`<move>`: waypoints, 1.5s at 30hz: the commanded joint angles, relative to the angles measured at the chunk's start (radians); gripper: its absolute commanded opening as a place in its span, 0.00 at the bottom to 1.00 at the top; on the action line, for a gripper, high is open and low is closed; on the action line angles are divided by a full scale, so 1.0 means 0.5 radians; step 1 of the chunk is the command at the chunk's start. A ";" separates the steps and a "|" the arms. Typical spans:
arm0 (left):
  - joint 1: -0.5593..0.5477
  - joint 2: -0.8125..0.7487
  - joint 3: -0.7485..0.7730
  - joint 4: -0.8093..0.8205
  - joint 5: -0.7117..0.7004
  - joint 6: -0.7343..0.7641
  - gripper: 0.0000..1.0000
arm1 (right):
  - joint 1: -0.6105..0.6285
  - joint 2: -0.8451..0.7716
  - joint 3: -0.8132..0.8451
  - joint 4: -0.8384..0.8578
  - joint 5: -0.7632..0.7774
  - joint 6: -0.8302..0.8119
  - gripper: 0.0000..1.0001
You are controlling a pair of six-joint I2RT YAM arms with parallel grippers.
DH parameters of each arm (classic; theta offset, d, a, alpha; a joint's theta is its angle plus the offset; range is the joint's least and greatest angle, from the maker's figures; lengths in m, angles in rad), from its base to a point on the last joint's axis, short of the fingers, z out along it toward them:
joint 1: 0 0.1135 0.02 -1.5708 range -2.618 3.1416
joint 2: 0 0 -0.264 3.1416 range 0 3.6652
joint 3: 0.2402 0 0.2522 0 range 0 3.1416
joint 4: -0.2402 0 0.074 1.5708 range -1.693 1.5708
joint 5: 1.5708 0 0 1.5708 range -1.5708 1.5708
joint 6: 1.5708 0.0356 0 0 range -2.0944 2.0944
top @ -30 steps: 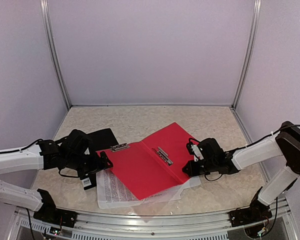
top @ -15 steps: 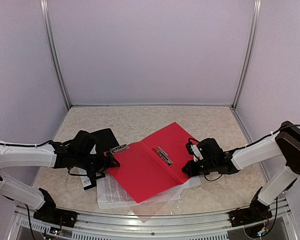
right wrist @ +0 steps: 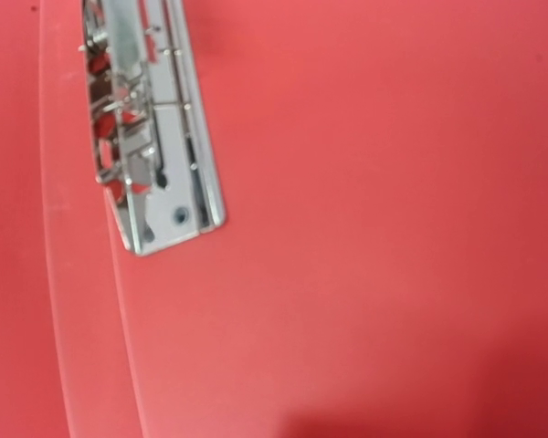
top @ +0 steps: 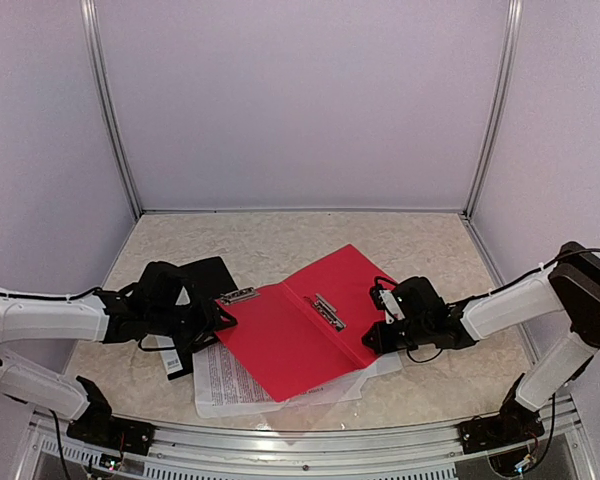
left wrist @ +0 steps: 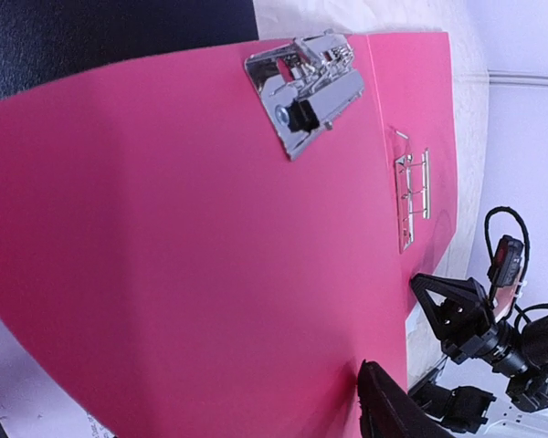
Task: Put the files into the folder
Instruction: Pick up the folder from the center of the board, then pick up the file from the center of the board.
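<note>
Since a second ago the left end effector (top: 218, 318) has slid right, up to the left edge of the open red folder (top: 290, 340); it is still partly spread, and closing. The right end effector (top: 378, 336) is pressed together at the folder's right edge. The files (top: 225, 385) lie flat on the bench (top: 280, 235) under the folder, their long axis along the near edge.

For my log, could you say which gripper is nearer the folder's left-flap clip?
Left. Left gripper sits beside the clip; right gripper is at the folder's opposite edge.
</note>
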 commanded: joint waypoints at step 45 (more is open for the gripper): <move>0.758 0.702 1.130 0.420 0.651 0.217 0.00 | 0.147 0.068 0.116 -0.267 0.250 -0.036 0.51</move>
